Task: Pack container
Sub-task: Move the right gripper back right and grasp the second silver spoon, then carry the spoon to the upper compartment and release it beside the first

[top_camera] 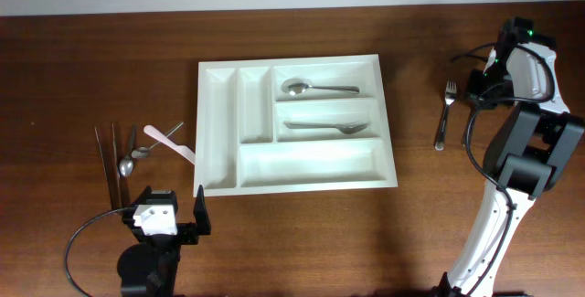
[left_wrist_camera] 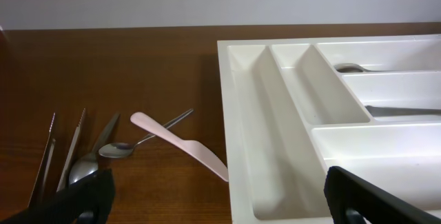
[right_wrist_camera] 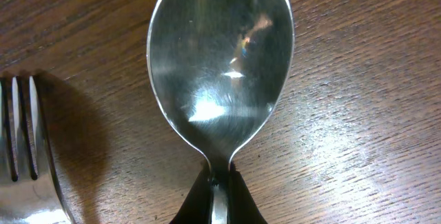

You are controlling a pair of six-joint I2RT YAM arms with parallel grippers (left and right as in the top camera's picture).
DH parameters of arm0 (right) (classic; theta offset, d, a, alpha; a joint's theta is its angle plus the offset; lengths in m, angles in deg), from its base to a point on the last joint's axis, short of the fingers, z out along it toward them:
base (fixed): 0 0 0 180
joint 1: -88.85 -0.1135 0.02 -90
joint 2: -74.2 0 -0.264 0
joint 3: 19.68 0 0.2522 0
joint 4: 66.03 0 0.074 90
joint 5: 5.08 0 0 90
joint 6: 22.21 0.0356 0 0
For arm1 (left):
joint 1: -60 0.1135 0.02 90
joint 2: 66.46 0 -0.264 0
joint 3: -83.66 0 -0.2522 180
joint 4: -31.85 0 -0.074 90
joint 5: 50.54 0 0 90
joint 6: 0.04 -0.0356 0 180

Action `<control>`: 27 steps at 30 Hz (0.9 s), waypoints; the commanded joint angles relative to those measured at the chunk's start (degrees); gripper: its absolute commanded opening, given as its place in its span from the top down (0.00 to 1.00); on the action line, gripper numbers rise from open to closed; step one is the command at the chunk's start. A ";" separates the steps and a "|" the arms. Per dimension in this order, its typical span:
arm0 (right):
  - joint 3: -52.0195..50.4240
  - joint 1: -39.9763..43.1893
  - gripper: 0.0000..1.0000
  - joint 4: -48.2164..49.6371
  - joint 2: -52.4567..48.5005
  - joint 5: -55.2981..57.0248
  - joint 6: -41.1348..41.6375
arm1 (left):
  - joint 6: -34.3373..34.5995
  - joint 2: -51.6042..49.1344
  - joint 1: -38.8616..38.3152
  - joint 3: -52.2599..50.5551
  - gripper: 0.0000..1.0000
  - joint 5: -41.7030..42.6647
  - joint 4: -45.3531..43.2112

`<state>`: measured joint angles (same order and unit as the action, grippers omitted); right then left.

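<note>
Overhead looks straight down on the whole counter point(top_camera: 73, 78). The left wrist view sits low at the near edge, facing the far wall across the left end of the tray point(left_wrist_camera: 238, 134), shared with overhead. The right wrist view hovers very close above a spoon point(right_wrist_camera: 220, 65) and fork point(right_wrist_camera: 27, 148).

The spoon point(right_wrist_camera: 220, 65) I see up close is polished metal, mirror-bright with faint fine scratches, and the fork point(right_wrist_camera: 21, 148) has the same shiny steel look. The table point(right_wrist_camera: 358, 114) is dark brown wood with streaky grain and a low sheen. To my left, the container point(left_wrist_camera: 241, 114) is smooth white plastic, faintly glossy, and the knife point(left_wrist_camera: 179, 145) is pale pink matt plastic.
</note>
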<state>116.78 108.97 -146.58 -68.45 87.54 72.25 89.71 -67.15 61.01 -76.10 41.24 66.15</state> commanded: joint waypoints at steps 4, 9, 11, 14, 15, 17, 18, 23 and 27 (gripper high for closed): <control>-0.39 0.20 0.96 -0.22 0.83 0.02 0.50 | -0.87 0.39 0.28 -0.24 0.01 0.85 0.07; 3.63 0.11 0.96 -2.56 2.80 -0.09 0.50 | -0.87 0.39 0.28 -0.24 0.01 0.85 0.07; 6.27 0.09 0.96 -4.15 3.13 -1.01 0.50 | -0.87 0.39 0.28 -0.24 0.01 0.85 0.07; 10.99 -0.31 0.96 -6.80 3.17 -1.99 0.33 | -0.87 0.39 0.28 -0.24 0.01 0.85 0.07; 11.96 -0.50 0.96 -7.21 3.17 -2.01 0.33 | -0.87 0.39 0.28 -0.24 0.01 0.85 0.07; 13.75 -1.07 0.96 -7.89 3.21 -1.99 0.26 | -0.87 0.39 0.28 -0.24 0.01 0.85 0.07; 14.56 -1.46 0.96 -8.09 3.21 -2.05 0.00 | -0.87 0.39 0.28 -0.24 0.01 0.83 0.07; 17.25 -4.44 0.96 -8.02 3.23 -10.34 -10.82 | -0.87 0.39 0.28 -0.24 0.01 0.85 0.07; 18.82 -8.24 0.96 -7.65 3.23 -17.51 -19.28 | -0.87 0.39 0.28 -0.24 0.01 0.85 0.07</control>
<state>133.06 104.77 -154.49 -67.82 78.57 62.51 89.71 -67.15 61.01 -76.10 41.24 66.17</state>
